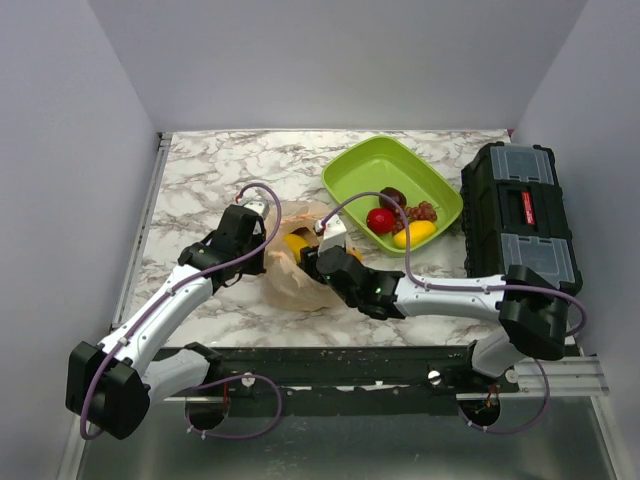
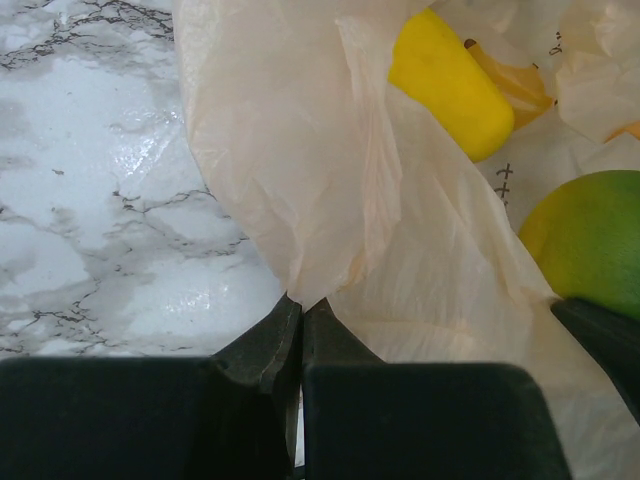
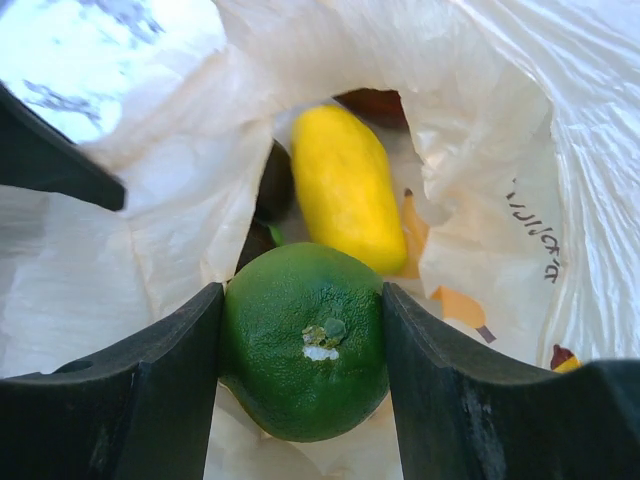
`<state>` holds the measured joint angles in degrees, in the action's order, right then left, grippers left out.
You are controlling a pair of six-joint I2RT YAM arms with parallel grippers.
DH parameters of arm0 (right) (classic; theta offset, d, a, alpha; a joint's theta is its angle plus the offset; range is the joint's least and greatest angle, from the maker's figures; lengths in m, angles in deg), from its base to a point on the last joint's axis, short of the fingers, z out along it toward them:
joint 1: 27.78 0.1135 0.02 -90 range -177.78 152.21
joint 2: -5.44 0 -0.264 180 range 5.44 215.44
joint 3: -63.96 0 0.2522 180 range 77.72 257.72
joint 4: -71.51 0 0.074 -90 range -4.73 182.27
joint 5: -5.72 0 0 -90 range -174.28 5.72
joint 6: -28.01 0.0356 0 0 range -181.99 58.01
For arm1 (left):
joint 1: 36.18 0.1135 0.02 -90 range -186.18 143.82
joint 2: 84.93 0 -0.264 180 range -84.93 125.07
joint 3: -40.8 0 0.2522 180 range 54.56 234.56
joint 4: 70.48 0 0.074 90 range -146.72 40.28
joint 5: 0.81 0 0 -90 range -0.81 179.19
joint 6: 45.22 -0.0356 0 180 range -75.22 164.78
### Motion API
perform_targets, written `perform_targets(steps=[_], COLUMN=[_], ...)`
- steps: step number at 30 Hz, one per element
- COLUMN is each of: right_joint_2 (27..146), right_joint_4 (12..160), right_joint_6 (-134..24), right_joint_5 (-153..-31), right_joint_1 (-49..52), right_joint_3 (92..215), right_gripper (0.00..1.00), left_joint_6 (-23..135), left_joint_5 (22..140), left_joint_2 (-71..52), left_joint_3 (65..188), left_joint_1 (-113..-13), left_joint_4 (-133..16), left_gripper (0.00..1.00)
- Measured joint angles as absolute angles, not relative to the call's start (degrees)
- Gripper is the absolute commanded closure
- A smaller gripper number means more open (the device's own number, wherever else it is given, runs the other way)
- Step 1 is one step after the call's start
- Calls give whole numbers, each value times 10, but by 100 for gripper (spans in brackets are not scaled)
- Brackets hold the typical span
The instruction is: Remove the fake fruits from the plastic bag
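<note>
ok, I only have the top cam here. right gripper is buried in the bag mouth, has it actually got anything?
Observer: Yes. In the right wrist view the right gripper has a finger against each side of a round green fruit.
Operator: and the left one? can't see its jaws from above.
Observer: The left gripper is shut, pinching a fold of the plastic bag well above the table.
Operator: anything else in there?
Observer: A long yellow fruit lies deeper in the bag behind the green one. The dark pieces beside it are too hidden to identify.
</note>
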<state>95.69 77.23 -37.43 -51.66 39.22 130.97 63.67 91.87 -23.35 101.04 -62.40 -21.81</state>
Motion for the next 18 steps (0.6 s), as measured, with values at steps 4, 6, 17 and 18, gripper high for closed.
perform_targets(steps=[4,6,17,18], right_joint_2=[936,936,1010,1018], right_joint_4=[749,741,749,749], right_joint_6=[-374,-374,-321,-319], right_joint_5=[-530,-532,-429,-430], right_joint_1=[392,392,390,389], right_joint_3=[1304,1299,1283,1283], right_gripper=[69,67,42,33], left_joint_6=[637,637,637,637], left_joint_5=[919,919,934,937], left_joint_2=[-233,-234,-294,-303], left_joint_3=[1010,1010,1010,1010], left_joint_1=[-624,-624,-624,-624], left_joint_4=[-218,-218,-228,-231], left_gripper=[100,100,100,100])
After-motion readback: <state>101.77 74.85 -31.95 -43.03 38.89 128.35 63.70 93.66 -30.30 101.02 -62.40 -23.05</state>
